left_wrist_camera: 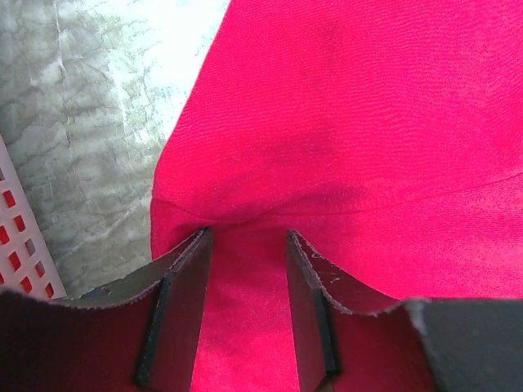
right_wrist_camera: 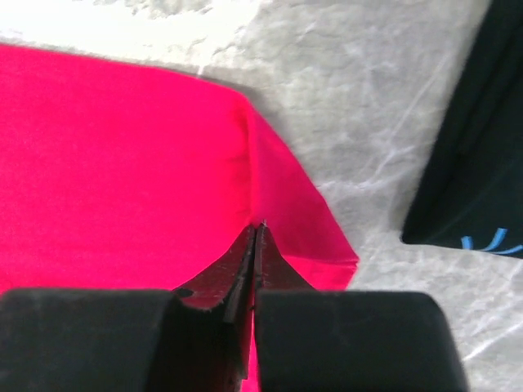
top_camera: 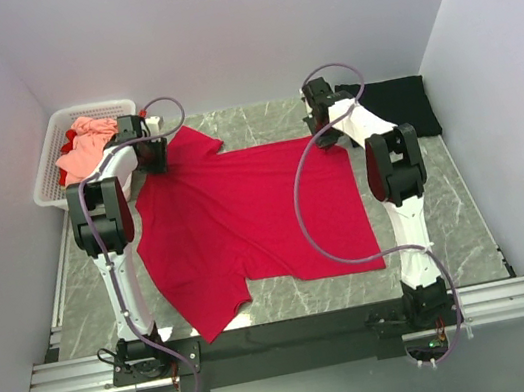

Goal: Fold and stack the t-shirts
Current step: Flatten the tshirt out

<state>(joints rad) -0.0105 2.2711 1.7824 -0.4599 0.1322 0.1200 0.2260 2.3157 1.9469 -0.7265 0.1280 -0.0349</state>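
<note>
The crimson-red t-shirt (top_camera: 246, 219) lies spread flat across the marble table. At its far left sleeve my left gripper (top_camera: 154, 159) stands open, its two fingers apart (left_wrist_camera: 248, 233) and pressed down on the red cloth (left_wrist_camera: 368, 122), which puckers at their tips. My right gripper (top_camera: 324, 134) is at the shirt's far right corner and is shut (right_wrist_camera: 260, 224) on a raised fold of red cloth (right_wrist_camera: 122, 163). A folded black t-shirt (top_camera: 394, 107) lies at the far right, its blue mark (right_wrist_camera: 482, 242) showing. The salmon-pink t-shirt (top_camera: 86, 146) sits crumpled in the basket.
The white lattice basket (top_camera: 47, 173) stands at the far left corner, close beside my left gripper, its wall (left_wrist_camera: 20, 245) at the left edge of the left wrist view. White walls close in the table on three sides. Bare marble (right_wrist_camera: 368, 106) separates the red and black shirts.
</note>
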